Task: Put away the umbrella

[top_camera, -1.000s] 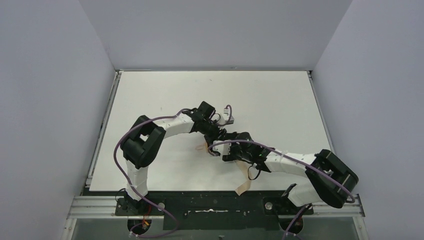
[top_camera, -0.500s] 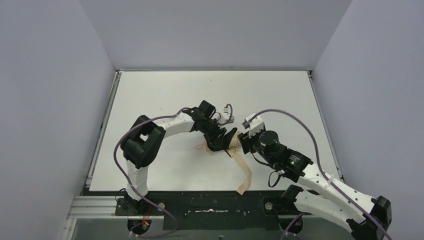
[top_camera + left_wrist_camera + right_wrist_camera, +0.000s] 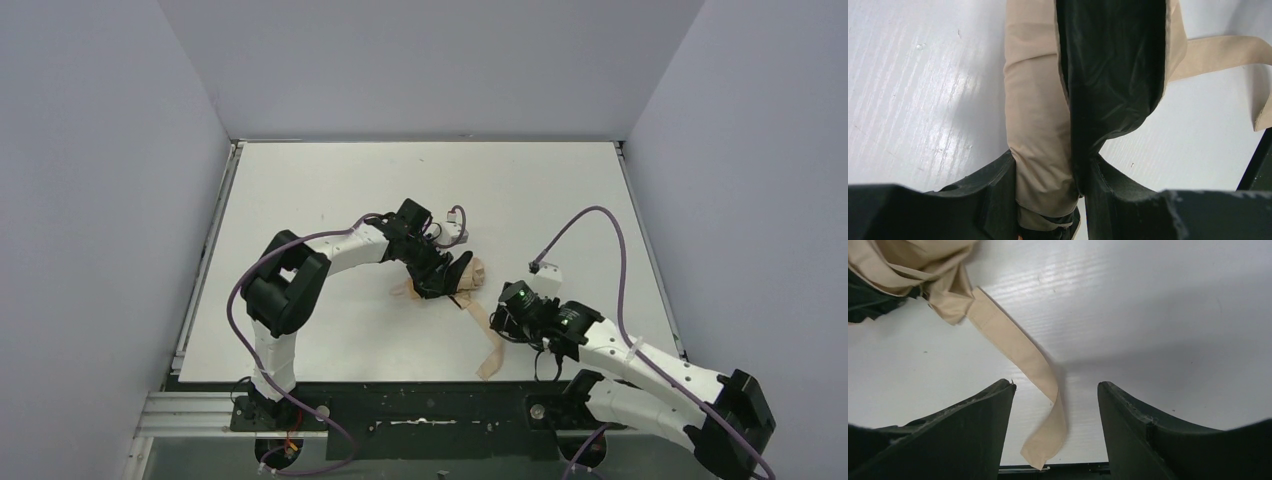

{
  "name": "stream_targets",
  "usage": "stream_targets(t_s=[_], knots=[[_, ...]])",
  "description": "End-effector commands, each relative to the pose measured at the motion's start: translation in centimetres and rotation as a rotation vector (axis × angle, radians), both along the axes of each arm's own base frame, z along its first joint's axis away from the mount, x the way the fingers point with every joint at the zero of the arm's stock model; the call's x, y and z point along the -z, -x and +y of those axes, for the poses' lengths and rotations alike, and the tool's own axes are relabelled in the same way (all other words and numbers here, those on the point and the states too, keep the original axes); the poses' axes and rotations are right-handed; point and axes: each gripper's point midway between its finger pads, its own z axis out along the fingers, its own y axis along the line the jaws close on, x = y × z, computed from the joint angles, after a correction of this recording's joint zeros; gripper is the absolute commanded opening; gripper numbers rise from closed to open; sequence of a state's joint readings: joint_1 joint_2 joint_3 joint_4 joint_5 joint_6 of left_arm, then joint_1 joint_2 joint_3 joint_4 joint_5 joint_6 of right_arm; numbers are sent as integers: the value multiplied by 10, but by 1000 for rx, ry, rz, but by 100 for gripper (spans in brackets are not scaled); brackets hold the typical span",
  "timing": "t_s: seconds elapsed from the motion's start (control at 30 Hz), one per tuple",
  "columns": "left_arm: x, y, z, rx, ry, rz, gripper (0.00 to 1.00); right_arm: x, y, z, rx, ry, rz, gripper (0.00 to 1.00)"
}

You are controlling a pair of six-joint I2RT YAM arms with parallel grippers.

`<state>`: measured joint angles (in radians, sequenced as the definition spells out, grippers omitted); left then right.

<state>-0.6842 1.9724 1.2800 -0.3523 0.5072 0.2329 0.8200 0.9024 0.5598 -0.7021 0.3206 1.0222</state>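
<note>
Closest to you, the loose end of the long flat tan strap [image 3: 489, 345] lies on the white table [image 3: 560, 190], right by the table's near edge. From there the strap runs away from you, with a bend in it, up to the umbrella.

Just to the right of the strap is your right gripper [image 3: 1055, 390]. Its two black fingers [image 3: 973, 430] are spread wide apart and they hold nothing. In the right wrist view the strap [image 3: 1018, 347] lies on the table, and its loose end shows in the gap between the two fingers. You cannot tell from the pictures if the fingers touch the table.

A bit further away, near the middle of the table, is the small folded umbrella of tan cloth [image 3: 474, 270]. It sits on the table as a soft bundle.

Your left gripper [image 3: 1048, 172] is squeezed tight on this bundle. In the left wrist view the tan cloth [image 3: 1033, 110] and a black fold of cloth [image 3: 1113, 65] right beside it are pinched between the two fingers. The strap comes out of the bundle on the side nearest your right gripper.

Behind all this, the table goes on to the pale grey back wall [image 3: 430, 60].
</note>
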Motion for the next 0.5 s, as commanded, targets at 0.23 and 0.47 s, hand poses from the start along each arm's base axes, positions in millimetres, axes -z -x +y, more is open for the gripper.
stream_targets(t_s=[0.23,0.47], knots=[[16,-14,25,-47,-132,-42,0,38,17,31,5,-84,188,59],[14,-15,26,-45,-139,-51,0,59,32,9,9,55,272,47]])
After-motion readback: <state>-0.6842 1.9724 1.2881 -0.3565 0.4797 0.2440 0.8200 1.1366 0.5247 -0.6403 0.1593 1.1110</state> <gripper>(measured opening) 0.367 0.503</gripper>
